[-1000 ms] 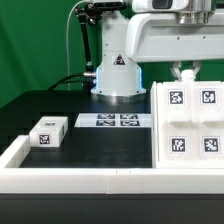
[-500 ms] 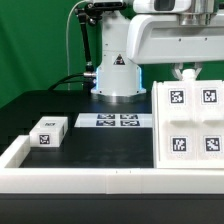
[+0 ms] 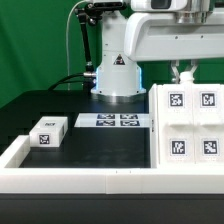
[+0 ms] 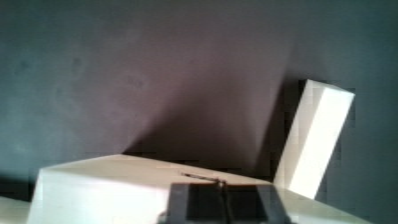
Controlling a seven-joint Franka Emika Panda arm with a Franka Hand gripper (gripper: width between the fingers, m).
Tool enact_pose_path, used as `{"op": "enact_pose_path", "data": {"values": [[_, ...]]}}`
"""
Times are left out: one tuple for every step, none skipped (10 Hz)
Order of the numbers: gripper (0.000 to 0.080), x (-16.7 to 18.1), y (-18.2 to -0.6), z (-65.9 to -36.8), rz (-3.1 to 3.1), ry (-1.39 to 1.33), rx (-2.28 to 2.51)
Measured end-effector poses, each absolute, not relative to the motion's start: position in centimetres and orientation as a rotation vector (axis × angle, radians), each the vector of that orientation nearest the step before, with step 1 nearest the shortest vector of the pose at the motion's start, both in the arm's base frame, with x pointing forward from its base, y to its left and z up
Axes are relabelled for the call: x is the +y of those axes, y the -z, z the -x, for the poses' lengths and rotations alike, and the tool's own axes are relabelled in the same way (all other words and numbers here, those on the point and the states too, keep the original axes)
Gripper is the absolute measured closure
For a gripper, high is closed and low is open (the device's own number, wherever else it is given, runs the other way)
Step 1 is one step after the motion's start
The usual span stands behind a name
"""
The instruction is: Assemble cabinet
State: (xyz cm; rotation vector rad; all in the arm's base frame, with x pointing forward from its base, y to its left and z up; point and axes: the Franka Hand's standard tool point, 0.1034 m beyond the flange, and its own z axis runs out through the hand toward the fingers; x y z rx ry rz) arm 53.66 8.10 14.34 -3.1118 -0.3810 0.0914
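The cabinet (image 3: 190,125), a large white box with black-and-white tags on its front face, lies at the exterior view's right. My gripper (image 3: 184,73) stands at its far edge, fingertips down against the box. In the wrist view the dark fingers (image 4: 199,203) sit pressed together over the cabinet's white surface (image 4: 107,185), with nothing between them. A long white rail shows beyond the fingers. A small white tagged drawer block (image 3: 47,131) lies apart at the exterior view's left.
The marker board (image 3: 118,121) lies flat in front of the robot base (image 3: 117,75). A long low white rail (image 3: 70,180) runs along the front and left of the black table.
The arm and gripper have shifted slightly, and the cabinet's far edge has moved a little toward the front with them. The drawer block has not moved.
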Motion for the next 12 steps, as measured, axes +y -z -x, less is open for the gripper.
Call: {"op": "enact_pose_path", "data": {"values": [[0.0798,8.1,-14.2,-53.7,3.112,-0.077,-0.379],[0.0798,8.1,-14.1,-53.6,3.112,-0.081,-0.379],[0.0798,8.1,-14.1,-53.6,3.112,-0.081,-0.379],[0.0798,8.1,-14.1,-53.6,3.112,-0.081,-0.379],[0.07,8.1,-14.1,-53.6,3.112,-0.081,-0.379],[0.07,8.1,-14.1,-53.6,3.112,-0.081,-0.379],[0.0522,8.1,-14.1,-53.6,3.112,-0.081,-0.379],[0.0322,8.1,-14.1,-53.6,3.112,-0.081,-0.379],[0.0186,8.1,-14.1,-53.6,3.112,-0.081,-0.379],[0.0044,8.1,-14.1,-53.6,3.112,-0.081,-0.379],[0.0013,8.1,-14.0,-53.5,3.112,-0.081,-0.379],[0.0002,8.1,-13.0,-51.5,3.115,0.009,-0.365]]}}
